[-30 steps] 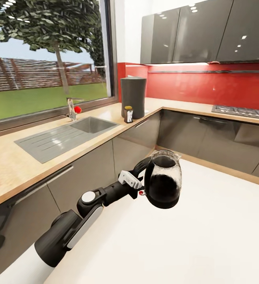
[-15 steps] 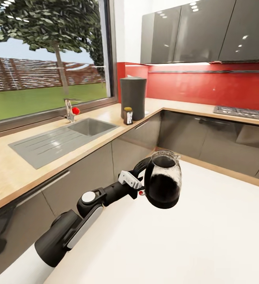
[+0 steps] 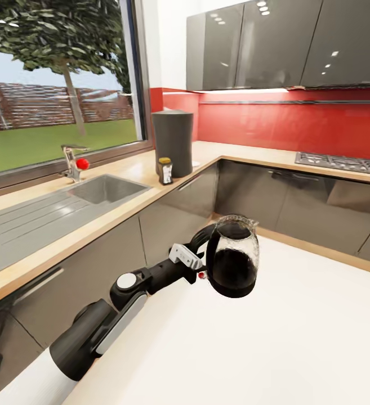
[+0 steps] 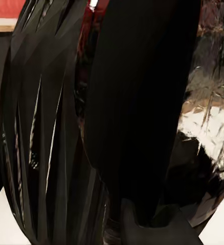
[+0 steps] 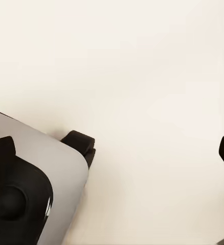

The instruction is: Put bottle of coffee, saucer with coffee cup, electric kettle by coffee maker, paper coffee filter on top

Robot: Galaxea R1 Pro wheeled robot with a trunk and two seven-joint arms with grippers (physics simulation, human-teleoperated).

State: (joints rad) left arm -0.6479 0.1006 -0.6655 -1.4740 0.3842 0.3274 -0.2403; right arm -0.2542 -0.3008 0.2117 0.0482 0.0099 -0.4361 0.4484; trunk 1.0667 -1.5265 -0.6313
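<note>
Currently my left tool [image 3: 203,269] grips the kettle [image 3: 232,263], carried over the floor. Maker [image 3: 173,143] and jar [image 3: 165,170] sit at the worktop [image 3: 123,174] corner. Cup outstanding. Right tool: empty.

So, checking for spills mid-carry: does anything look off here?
Nothing stands out. The electric kettle hangs upright in the left gripper over the floor; the bottle of coffee stands upright beside the coffee maker.

Head view looks down-forward over countertop [image 3: 117,194]; left wrist view tight on electric kettle [image 4: 142,122], shared.
</note>
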